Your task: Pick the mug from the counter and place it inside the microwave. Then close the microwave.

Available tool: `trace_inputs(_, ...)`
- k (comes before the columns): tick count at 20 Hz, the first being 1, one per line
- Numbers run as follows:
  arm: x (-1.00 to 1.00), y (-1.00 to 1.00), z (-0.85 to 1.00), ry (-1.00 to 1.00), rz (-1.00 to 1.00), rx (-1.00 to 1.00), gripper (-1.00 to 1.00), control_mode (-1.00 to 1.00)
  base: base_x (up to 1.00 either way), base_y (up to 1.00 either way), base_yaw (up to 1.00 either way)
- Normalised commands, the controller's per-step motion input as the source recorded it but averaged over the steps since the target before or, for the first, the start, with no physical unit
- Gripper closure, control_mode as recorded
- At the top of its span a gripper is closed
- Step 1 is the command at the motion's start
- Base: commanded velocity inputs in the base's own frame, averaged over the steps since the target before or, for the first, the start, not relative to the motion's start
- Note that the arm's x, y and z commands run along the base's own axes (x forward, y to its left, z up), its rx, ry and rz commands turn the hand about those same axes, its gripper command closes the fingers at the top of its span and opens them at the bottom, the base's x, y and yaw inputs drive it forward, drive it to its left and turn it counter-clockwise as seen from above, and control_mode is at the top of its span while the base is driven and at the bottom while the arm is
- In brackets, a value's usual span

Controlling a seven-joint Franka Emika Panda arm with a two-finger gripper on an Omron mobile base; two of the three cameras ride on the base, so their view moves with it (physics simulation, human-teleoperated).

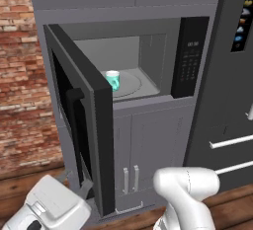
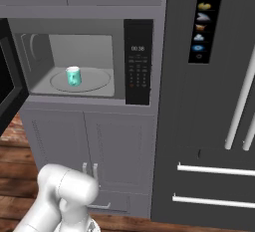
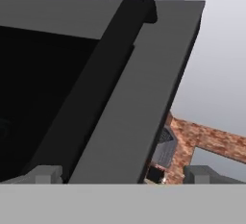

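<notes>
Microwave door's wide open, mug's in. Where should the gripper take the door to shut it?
Probably the door along its free edge, or the black vertical handle on the outer face, coming from the outer side. The hinge is at the left, so contact far from it swings easiest. The open gripper already faces that outer face.

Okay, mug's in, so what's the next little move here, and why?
Probably push the microwave door toward shut. The mug already stands on the turntable, the door hangs wide open, and the gripper, jaws open and empty, sits right at the door's outer face by the handle.
</notes>
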Motion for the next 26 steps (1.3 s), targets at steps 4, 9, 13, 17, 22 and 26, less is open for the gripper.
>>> trace_inputs(4,0.02,0.06,-0.08,-0.02,-0.03,0.00,-1.00,-1.00,0.00,0.00,0.00)
trace_inputs(9,0.06,0.00,-0.06,-0.02,-0.07,0.00,-1.00,-1.00,0.00,0.00,0.00)
trace_inputs(13,0.18,0.00,0.00,0.00,-0.07,0.00,-1.00,-1.00,0.00,0.00,0.00)
trace_inputs(17,0.23,0.00,0.00,0.00,-0.05,0.00,-1.00,-1.00,0.00,0.00,0.00)
trace_inputs(22,0.20,0.00,0.00,0.00,-0.03,0.00,-1.00,-1.00,0.00,0.00,0.00)
trace_inputs(26,0.11,-0.03,0.00,0.00,0.00,0.00,-1.00,-1.00,0.00,0.00,0.00)
